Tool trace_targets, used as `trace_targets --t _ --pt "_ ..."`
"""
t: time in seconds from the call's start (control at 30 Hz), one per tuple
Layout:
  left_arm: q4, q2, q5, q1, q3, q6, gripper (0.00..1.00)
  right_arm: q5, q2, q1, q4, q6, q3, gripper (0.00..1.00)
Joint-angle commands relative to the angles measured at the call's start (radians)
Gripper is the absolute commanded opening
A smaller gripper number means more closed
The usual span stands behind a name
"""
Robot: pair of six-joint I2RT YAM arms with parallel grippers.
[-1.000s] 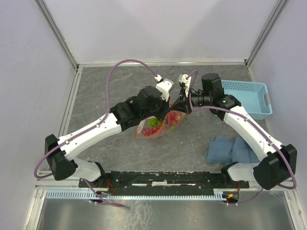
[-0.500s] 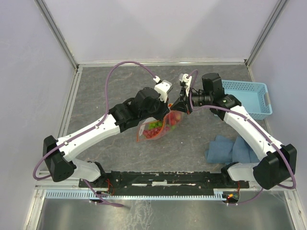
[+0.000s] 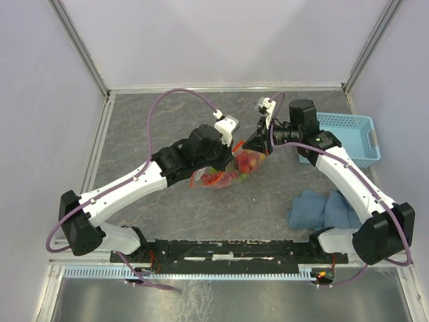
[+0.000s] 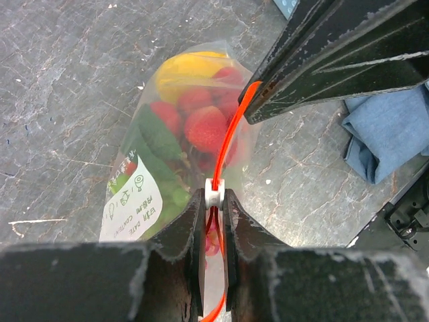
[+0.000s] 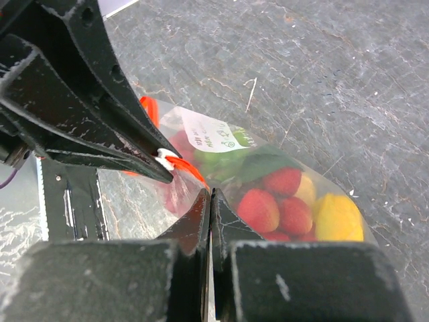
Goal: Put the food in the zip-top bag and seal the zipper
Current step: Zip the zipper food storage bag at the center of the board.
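Bag (image 3: 224, 178) hung mid-worktop between both arms, food (image 4: 204, 127) inside. Left pincer (image 4: 213, 196) pinched the white slider (image 4: 214, 192) on the zipper (image 4: 231, 137); right pincer (image 5: 210, 200) was clamped shut on the bag's edge. Best approach: anchor right, hold zipper taut, pull slider straight along it.

Mid-bench (image 3: 147, 134), zip-top bag (image 3: 221, 178) between the two tools, with food (image 3: 247, 163) inside it and zipper (image 4: 231, 134) along its upper edge. Left tool (image 4: 213, 198) clamped on the zipper toward the bag's left, right tool (image 5: 210, 198) clamped on it just beside, to the right. At the bench's far right, basket (image 3: 348, 137); in front of it, nearer the arm bases, cloth (image 3: 322, 208), well apart from the bag.
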Motion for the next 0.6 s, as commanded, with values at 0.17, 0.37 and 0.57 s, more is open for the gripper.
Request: trace_targets --t 0.17,0.37,0.57 --pt "-0.012 -0.019 0.042 0.008 0.041 0.085 0.03 -0.156 -0.002 -0.016 0.015 -0.130 0.025 0.40" --pt "-0.004 -0.016 0.071 0.007 0.049 0.090 0.03 -0.237 0.061 -0.014 -0.009 -0.177 0.056 0.55" --pt "-0.002 -0.012 0.085 0.008 0.054 0.089 0.03 -0.269 0.108 0.000 -0.012 -0.182 0.072 0.52"
